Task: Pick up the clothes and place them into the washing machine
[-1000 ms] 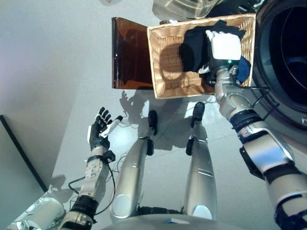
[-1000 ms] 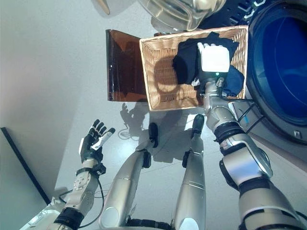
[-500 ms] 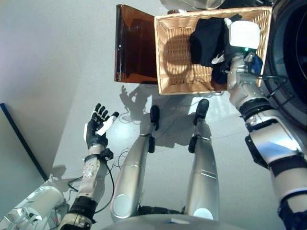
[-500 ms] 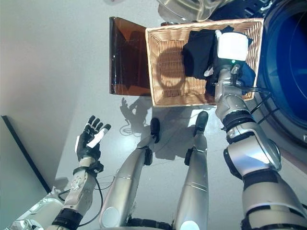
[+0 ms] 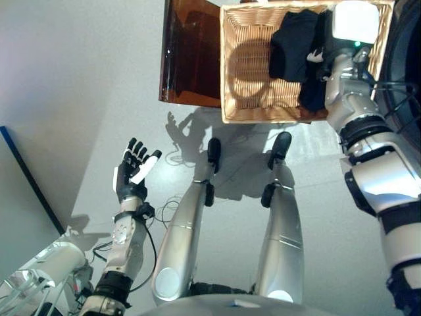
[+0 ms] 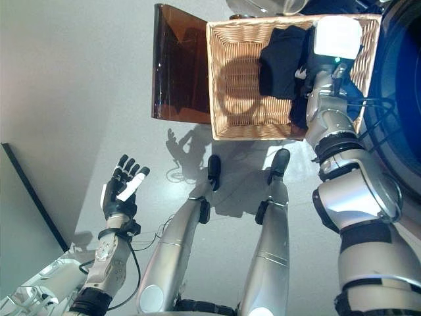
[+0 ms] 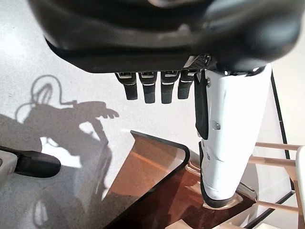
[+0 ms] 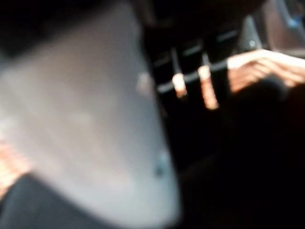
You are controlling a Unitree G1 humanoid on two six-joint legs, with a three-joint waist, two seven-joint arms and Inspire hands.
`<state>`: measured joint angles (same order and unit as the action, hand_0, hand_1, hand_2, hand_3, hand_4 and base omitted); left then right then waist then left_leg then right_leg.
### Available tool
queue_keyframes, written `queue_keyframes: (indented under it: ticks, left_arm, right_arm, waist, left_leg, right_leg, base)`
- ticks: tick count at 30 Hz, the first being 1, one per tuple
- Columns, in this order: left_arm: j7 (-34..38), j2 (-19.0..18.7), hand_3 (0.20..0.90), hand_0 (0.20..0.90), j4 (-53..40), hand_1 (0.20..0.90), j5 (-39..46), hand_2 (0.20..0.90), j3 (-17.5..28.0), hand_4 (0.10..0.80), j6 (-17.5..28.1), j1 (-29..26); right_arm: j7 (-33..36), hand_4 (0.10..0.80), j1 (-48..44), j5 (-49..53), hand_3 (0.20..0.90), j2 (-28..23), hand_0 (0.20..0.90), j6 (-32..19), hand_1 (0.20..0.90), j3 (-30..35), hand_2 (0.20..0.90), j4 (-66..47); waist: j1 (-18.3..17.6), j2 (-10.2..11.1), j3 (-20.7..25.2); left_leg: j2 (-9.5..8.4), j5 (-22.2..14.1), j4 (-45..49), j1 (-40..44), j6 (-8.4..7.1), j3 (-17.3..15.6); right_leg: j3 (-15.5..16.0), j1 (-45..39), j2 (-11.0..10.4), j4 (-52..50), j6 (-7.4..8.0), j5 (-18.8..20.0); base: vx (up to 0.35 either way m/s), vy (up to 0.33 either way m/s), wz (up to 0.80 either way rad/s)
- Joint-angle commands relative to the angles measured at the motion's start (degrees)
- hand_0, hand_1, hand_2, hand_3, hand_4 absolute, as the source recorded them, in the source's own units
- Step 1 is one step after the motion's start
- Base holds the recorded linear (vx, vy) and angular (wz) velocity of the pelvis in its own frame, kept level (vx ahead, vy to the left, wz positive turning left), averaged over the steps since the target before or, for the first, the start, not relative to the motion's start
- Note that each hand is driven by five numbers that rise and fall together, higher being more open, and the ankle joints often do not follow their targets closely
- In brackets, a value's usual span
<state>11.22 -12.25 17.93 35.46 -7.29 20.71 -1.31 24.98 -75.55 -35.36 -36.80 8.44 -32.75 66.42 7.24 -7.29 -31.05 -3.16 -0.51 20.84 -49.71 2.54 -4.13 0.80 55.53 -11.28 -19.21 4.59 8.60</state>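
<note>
Looming at the right edge of the frame is the washing machine (image 6: 402, 99), its round dark drum mouth facing the scene. Sitting just beside it, along the top of the frame, is the wicker basket (image 5: 247, 79), with a brown translucent panel (image 5: 191, 56) touching its left side. Lying in the right half of that basket are the dark clothes (image 5: 293, 46), bunched up against the weave. Reaching down into them at upper right is the right hand (image 5: 354, 23); its fingers are buried in the dark cloth, so I cannot tell their state. Hanging at lower left above the grey floor (image 5: 72, 79) is the left hand (image 5: 129, 178), fingers spread straight, holding nothing.
</note>
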Motion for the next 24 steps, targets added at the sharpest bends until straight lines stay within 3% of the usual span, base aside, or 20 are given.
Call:
queue_keyframes:
  ticks: [1,15,24]
  left_arm:
    - [0.66,-4.34,0.9,0.9,-6.23,0.9,0.99,0.9,4.12,0.8,4.6,5.76]
    - [0.77,-4.47,0.9,0.9,-5.31,0.9,1.03,0.9,4.3,0.8,4.79,5.45]
    - [0.86,-3.97,0.9,0.9,-2.75,0.9,0.35,0.9,4.24,0.8,4.62,4.58]
  right_arm:
    - [1.37,0.3,-6.4,1.2,0.2,-4.25,0.2,-1.39,0.2,-5.5,0.2,-0.55]
    - [2.0,0.3,-5.98,0.83,0.2,-4.37,0.2,-1.47,0.2,-5.68,0.2,-0.55]
    - [3.24,0.3,-2.63,2.21,0.2,-5.38,0.2,-2.75,0.2,-1.19,0.2,-8.78]
  waist:
    - [0.94,-4.76,1.25]
    - [0.71,-4.54,1.25]
    - [-0.3,-3.14,1.26]
  left_leg:
    - [-1.66,5.7,-6.29,-1.85,-2.91,-0.58]
    - [-1.63,5.66,-6.71,-0.85,-2.7,-0.8]
    - [-1.32,4.83,-6.33,1.39,-2.39,-1.11]
  right_leg:
    - [0.32,0.74,2.23,-6.09,-0.71,-5.52]
    - [0.07,0.1,2.55,-6.42,-0.62,-5.63]
    - [0.07,-2.48,2.69,-5.82,-0.35,-5.51]
  base:
    - [0.0,0.0,0.0]
    - [0.003,0.002,-0.01]
    - [0.017,0.006,-0.05]
